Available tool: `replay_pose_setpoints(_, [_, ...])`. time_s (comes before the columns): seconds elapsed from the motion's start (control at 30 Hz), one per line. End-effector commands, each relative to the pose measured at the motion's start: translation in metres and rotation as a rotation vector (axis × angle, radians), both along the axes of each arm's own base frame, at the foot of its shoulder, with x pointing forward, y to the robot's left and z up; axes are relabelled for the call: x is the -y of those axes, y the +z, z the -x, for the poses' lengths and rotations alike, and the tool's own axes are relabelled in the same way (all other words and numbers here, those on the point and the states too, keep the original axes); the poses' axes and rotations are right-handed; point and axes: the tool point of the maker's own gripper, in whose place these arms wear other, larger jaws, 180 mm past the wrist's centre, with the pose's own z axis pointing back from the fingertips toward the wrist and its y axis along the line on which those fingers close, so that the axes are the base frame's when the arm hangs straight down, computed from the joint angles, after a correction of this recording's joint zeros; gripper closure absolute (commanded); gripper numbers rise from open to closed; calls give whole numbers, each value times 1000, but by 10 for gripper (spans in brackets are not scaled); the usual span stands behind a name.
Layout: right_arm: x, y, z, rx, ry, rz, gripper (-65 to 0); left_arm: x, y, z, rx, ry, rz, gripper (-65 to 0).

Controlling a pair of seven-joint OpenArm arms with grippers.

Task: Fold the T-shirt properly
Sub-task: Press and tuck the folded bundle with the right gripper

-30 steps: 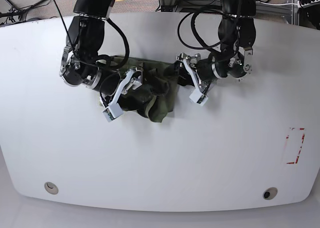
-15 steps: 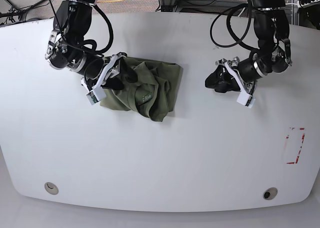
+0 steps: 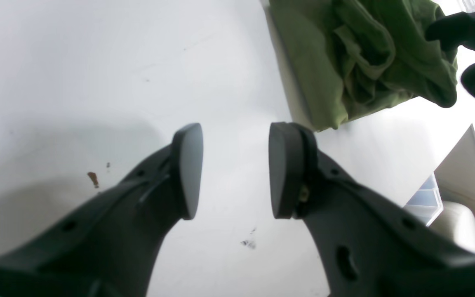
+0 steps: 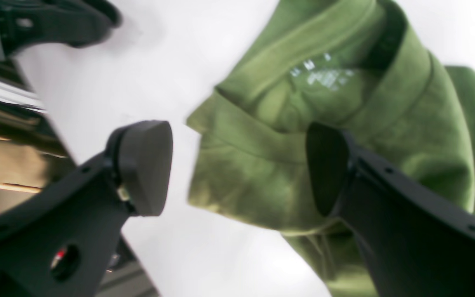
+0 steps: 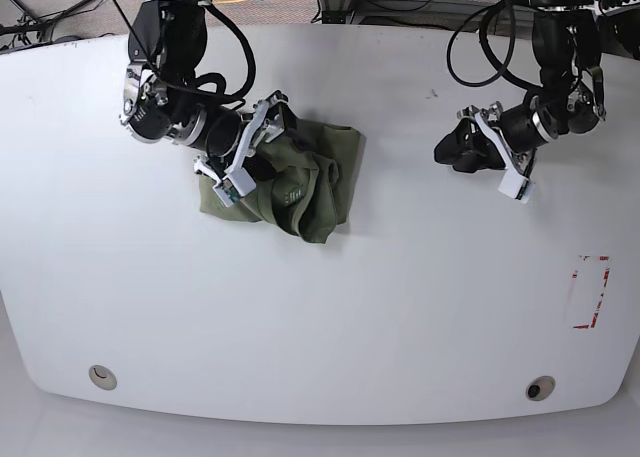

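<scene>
The right gripper (image 4: pixel 237 169) hangs with its jaws spread wide above the T-shirt (image 5: pixel 300 182), holding nothing. One finger (image 4: pixel 328 169) sits over the cloth, the other over bare table (image 5: pixel 320 317). The left gripper (image 3: pixel 235 169) is parted and empty, well apart from the garment. The olive-green shirt lies bunched and wrinkled toward the white table's far side.

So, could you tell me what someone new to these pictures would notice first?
Most likely the T-shirt, a crumpled olive-green bundle on the white table, toward its far side. The right gripper hangs right over it with its jaws open, one on either side of a folded edge. The left gripper is off to the other side over bare table, open and holding nothing.
</scene>
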Motion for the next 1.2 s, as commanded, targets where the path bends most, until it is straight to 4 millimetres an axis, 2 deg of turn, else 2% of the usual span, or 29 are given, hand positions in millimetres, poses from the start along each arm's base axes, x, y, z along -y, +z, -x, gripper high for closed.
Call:
replay_pose_setpoints(0.0, [-13, 14, -9, 84, 29, -4, -482, -2, 11, -2, 38, 0, 13, -233])
replay_pose_setpoints(0.2, [-22, 2, -9, 116, 71, 111, -480, -2, 7, 2, 26, 1, 11, -233])
replay_pose_setpoints(0.27, [-20, -4, -11, 127, 74, 176, -449, -3, 6, 3, 23, 1, 10, -233])
replay_pose_setpoints(0.33, [-18, -7, -13, 138, 67, 206, -380, -3, 5, 4, 19, 2, 9, -233])
replay_pose_setpoints(0.5, [-15, -2, -18, 179, 53, 231, -27, -3, 6, 3, 21, 3, 8, -233])
replay_pose_setpoints(0.53, [-16, 2, -19, 193, 52, 227, 0, -4, 5, 4, 18, 4, 8, -233])
replay_pose_setpoints(0.63, [-20, 14, -20, 223, 54, 198, 0, -4, 5, 4, 18, 4, 8, -233])
replay_pose_setpoints(0.8, [-43, 30, -22, 237, 52, 90, -11, -2, 5, 4, 18, -1, 10, -233])
replay_pose_setpoints(0.87, [-59, 36, -22, 246, 67, 57, -13, -2, 5, 4, 18, -1, 10, -233])
replay_pose_setpoints(0.93, [-76, 33, -22, 232, 103, 33, -13, -1, 5, 4, 20, -2, 10, -233])
replay_pose_setpoints(1.1, [-110, 10, -19, 146, 184, -6, -16, -1, 5, 4, 20, -1, 12, -233])
replay_pose_setpoints(1.17, [-117, -1, -18, 105, 202, -12, -54, -1, 4, 7, 13, -2, 11, -233])
